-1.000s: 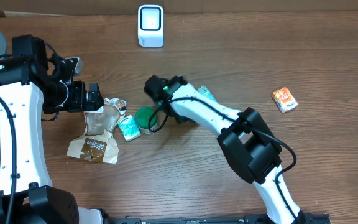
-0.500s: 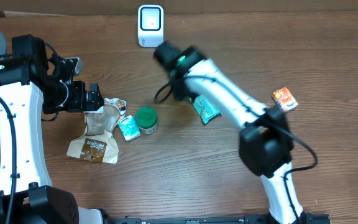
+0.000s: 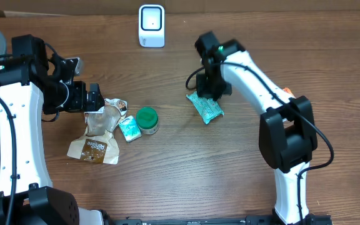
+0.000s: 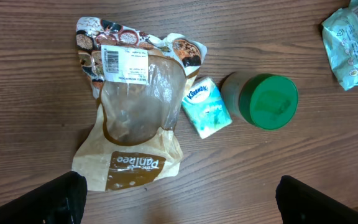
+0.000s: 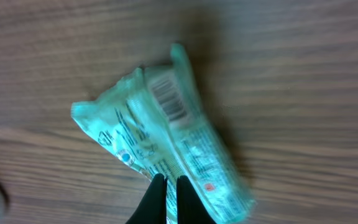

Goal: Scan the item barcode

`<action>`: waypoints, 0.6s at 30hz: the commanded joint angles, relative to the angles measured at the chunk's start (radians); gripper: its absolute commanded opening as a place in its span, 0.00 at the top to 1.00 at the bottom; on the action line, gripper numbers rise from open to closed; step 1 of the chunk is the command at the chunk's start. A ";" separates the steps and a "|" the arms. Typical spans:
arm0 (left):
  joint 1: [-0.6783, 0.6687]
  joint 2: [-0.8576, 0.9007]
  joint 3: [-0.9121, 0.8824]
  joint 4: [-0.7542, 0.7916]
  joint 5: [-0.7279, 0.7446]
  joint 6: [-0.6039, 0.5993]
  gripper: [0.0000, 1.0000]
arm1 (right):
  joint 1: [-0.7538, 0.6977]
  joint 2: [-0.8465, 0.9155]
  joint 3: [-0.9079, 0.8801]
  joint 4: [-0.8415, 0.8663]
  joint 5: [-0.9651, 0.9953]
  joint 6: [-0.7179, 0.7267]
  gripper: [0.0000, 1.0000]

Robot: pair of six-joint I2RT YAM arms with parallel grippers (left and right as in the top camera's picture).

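Kleenex on small tissue pack (image 4: 207, 107), bread bag (image 4: 132, 124) lettering unclear

A brown wooden table (image 3: 186, 178) fills the picture. A small white plastic box (image 3: 151, 25) stands at the top middle. Left of the middle lie a brown paper bag with a clear front (image 3: 99, 134), a little teal tissue pack (image 3: 129, 128) touching it, and a round green-lidded jar (image 3: 147, 119) just beside the pack. A crinkly teal plastic packet (image 3: 206, 107) is right of the middle. I cannot tell if it touches the wood.
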 commanded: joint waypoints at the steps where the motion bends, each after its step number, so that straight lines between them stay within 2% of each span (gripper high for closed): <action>1: 0.002 0.008 0.001 0.001 0.011 0.026 0.00 | 0.014 -0.017 -0.100 0.067 -0.040 -0.001 0.96; 7: 0.002 0.008 0.001 0.001 0.011 0.026 0.01 | 0.018 -0.016 -0.217 0.157 -0.053 -0.078 0.93; 10: 0.002 0.008 0.001 0.001 0.011 0.026 0.00 | 0.018 -0.018 -0.209 0.153 -0.059 -0.131 0.73; 12: 0.002 0.008 0.001 0.001 0.011 0.026 0.00 | 0.018 -0.019 -0.172 0.124 -0.064 -0.133 0.66; 18: 0.002 0.008 0.001 0.001 0.011 0.026 0.01 | 0.018 -0.030 -0.015 -0.016 -0.101 -0.134 0.66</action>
